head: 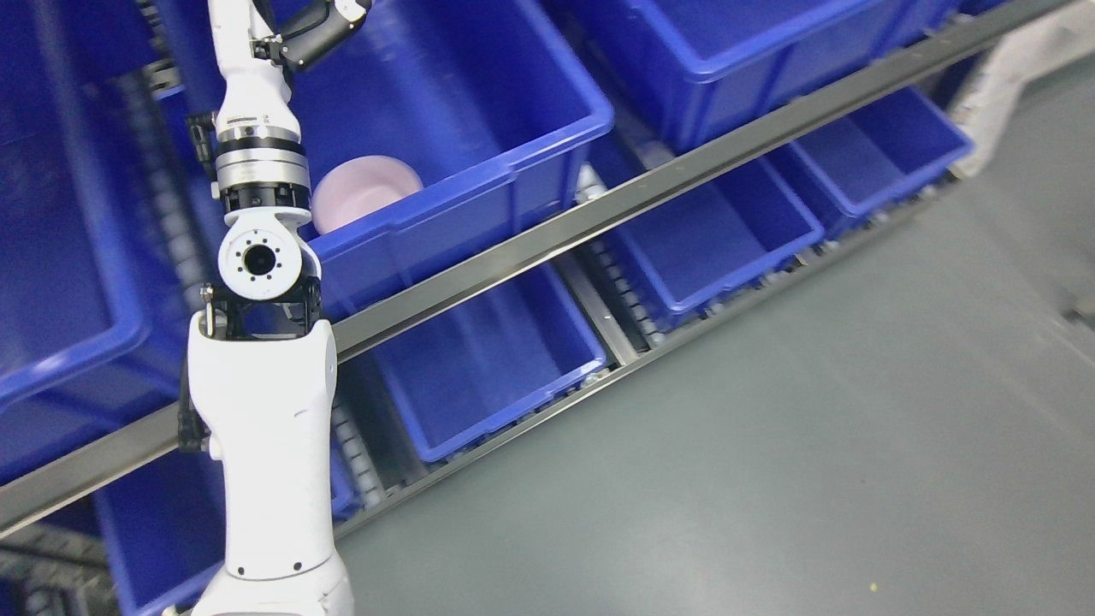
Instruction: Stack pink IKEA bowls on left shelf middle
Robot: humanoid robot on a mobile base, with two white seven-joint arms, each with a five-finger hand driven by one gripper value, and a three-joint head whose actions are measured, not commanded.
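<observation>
Pink bowl (364, 195) sits upside down, as far as I can judge, inside the blue bin (479, 145) on the middle level of the shelf, tucked against the bin's near wall toward its left corner, so only its rounded top shows above the rim. It looks like smooth moulded plastic: light, stiff, not likely to break, but probably slick on the dome, so I would rather take it by the rim or pinch across the wall than press on the curved back. I see only one pink shape, and whether it is a single bowl or several already nested I cannot tell. My left arm (261, 402) rises along the left of the view, crosses the shelf's front rail (684, 175) and reaches up over the bin; the left hand (329, 30) is near the top edge, above and beyond the bowl, well apart from it. Its fingers are cut off by the frame, so I cannot tell whether it is released, clenched, or carrying anything. My right arm does not show.
</observation>
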